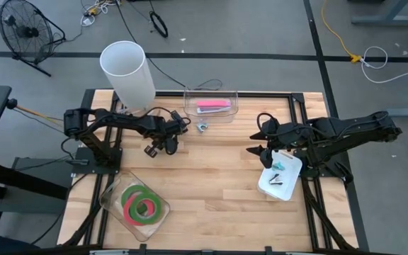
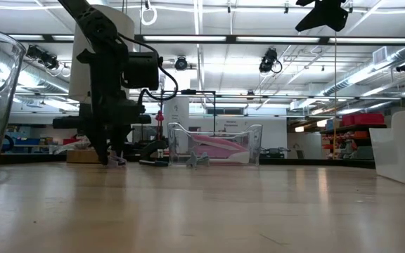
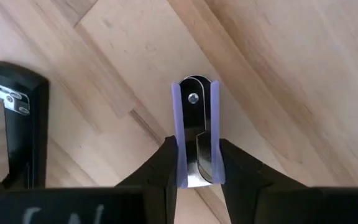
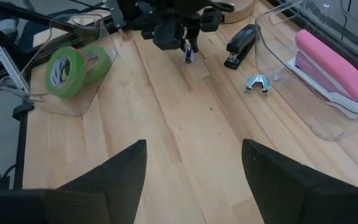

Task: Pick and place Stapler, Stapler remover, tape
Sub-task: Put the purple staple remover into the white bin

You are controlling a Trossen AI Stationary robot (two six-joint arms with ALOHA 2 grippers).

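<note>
My left gripper points down at the table's middle left, shut on a lavender stapler remover. A black stapler lies flat on the wood just beside it. A second, silvery stapler remover lies in front of a clear bin that holds a pink stapler. Green and pink-red tape rolls lie in a clear tray at the near left. My right gripper hangs open above the table's right side, with nothing between its fingers. My left gripper pinches the lavender stapler remover by its two plastic side grips between its two fingers. The fingers come from above, pointing down. The remover's riveted end sticks out past the fingertips toward the wood. Whether it still touches the table, I cannot tell.
A tall white cylinder stands at the far left edge. A white tray with small items sits at the right, under the right arm. Bare wood lies between the two arms and along the near edge.
</note>
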